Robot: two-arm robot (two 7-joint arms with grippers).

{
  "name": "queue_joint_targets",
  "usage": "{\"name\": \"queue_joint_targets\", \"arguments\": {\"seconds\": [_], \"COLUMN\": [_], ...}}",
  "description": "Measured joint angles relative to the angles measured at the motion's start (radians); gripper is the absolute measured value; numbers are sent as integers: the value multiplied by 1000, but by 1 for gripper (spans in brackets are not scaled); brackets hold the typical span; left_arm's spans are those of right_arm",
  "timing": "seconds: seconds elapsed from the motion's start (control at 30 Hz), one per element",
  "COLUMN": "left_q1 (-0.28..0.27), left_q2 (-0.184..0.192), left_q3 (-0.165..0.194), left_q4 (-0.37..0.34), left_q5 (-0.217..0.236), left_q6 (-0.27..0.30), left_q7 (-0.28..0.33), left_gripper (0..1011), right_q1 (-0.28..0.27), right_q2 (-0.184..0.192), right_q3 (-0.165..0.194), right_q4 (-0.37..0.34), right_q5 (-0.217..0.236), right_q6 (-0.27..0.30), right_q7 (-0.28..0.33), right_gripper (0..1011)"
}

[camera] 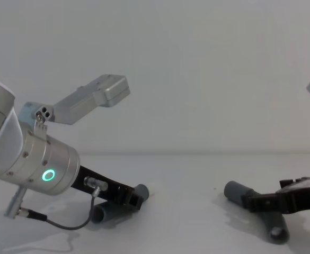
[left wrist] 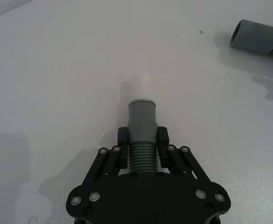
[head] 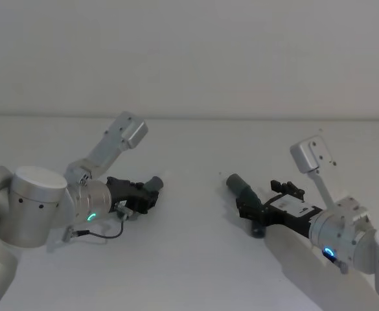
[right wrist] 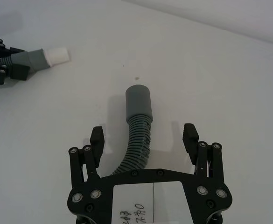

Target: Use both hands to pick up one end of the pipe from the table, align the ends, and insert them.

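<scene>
Closest to the robot's body, on its left, a silver wrist (camera: 43, 164) with a green ring light (camera: 49, 175) leans down toward the white table (head: 189, 272). Ahead of it, the left gripper (left wrist: 143, 136) is closed on the left hose piece (left wrist: 142, 158). Both fingers (left wrist: 163, 136) press on the rear of the smooth grey cuff (left wrist: 142, 116), where it meets the ribbed part. The whitish tip (left wrist: 143, 86) of that cuff sticks out past the fingers toward the middle of the table. Seen from the chest, this piece sits low and its back end seems to rest on the surface, though that angle makes it hard to be sure.

On the robot's right, the right gripper (right wrist: 143, 134) is low over the table with its fingers (right wrist: 97, 137) spread wide. The right hose piece (right wrist: 135, 154) lies between them with a gap on each side, so neither finger touches it. This piece lies on the table, its ribbed part curving back under the gripper's body, and its plain open grey socket (right wrist: 139, 100) reaches out beyond the fingertips.

The two ends are well apart with bare table between them — the socket angled toward the left side, the tip toward the right. Beyond both grippers the table runs back to a plain pale wall (head: 189, 52).
</scene>
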Motion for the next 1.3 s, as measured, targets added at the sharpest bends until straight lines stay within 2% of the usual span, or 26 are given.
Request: {"name": "queue_joint_targets", "arguments": {"seconds": [1.3], "left_q1": [0], "left_q2": [0], "left_q3": [0], "left_q4": [0], "left_q5": [0], "left_q6": [0], "left_q7": [0], "left_gripper": [355], "right_q1": [16], "right_q2": [-38], "right_q3": [-3], "right_q4": [37], "right_q5": [-24], "right_q6": [52], "right_q7": [23], "right_gripper": [1001]}}
